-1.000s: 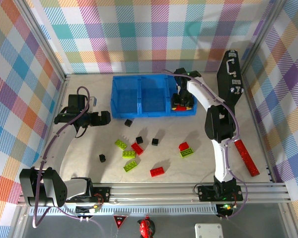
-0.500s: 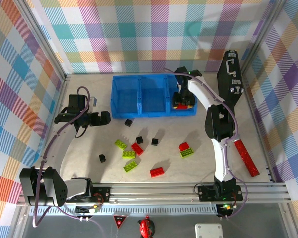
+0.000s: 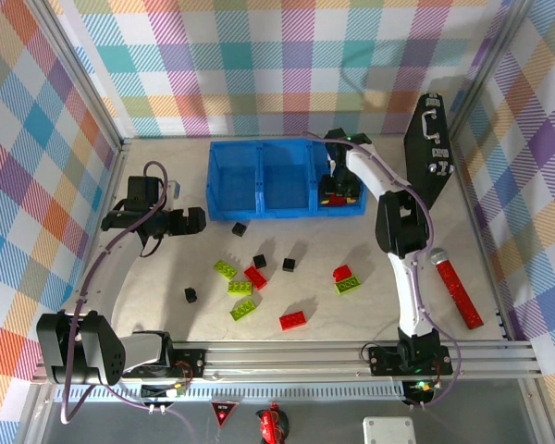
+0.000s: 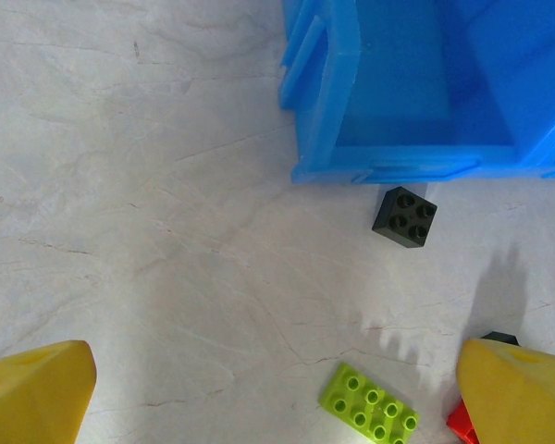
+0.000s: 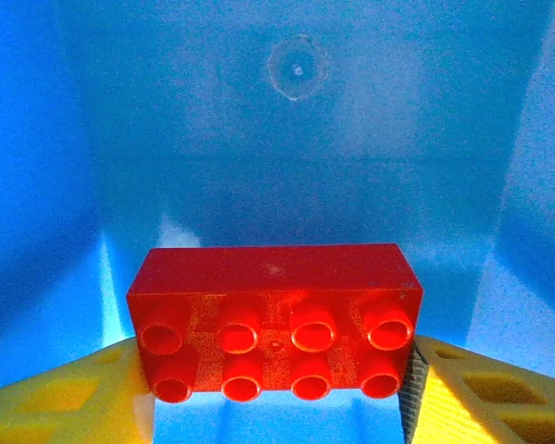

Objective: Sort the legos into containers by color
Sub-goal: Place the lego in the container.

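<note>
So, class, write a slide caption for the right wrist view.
Right tool holds a red lego by its ends inside the blue tray.

Lab test cell, plaid fabric walls (image 3: pixel 287 55), aluminium frame rail (image 3: pixel 305 357), marble-look tabletop (image 3: pixel 361 319)

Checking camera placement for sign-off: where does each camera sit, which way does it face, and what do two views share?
Top external: above and behind the robot, looking down; both arms show, left gripper open, right gripper at the blue tray's right compartment.
Left wrist: faces down at the table beside the tray; its yellow fingers at the bottom corners.
Right wrist: faces into that compartment; its fingers hold a red brick.
Shared: top and left wrist both show the black brick by the tray.
</note>
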Available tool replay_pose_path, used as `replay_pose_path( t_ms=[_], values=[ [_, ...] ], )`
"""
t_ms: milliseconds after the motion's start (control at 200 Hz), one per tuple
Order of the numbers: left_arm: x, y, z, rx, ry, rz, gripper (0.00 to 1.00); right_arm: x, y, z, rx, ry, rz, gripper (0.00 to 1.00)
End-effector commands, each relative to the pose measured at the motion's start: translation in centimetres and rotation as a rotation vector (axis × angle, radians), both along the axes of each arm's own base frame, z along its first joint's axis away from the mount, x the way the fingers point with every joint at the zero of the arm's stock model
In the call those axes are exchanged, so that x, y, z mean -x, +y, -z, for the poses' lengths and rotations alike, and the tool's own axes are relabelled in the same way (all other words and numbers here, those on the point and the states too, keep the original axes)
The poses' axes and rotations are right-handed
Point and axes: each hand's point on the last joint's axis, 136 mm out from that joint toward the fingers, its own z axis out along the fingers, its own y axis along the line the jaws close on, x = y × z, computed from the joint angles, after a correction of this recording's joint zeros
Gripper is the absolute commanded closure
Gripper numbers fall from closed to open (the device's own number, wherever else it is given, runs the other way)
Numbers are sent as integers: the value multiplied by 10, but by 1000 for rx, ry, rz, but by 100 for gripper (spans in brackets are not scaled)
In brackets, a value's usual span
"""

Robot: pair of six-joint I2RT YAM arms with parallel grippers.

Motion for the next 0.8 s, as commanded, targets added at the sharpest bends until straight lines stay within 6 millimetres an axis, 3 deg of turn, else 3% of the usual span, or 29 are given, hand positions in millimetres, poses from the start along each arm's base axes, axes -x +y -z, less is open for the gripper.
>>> replay_pose_path(
  t_ms=[0, 150, 300, 795],
  values=[
    [3, 5, 5, -17, 19, -2, 0, -4, 0, 4, -17, 11, -2, 37],
    [2, 5, 5, -18, 19, -3, 0, -3, 0, 14, -12, 30, -1, 36],
    [2, 5, 5, -18, 19, -2, 0, -4, 1, 11, -19, 25, 0, 32],
    [3, 3, 3, -9, 13, 5, 0, -5, -1, -48, -27, -57, -3, 25]
  ],
)
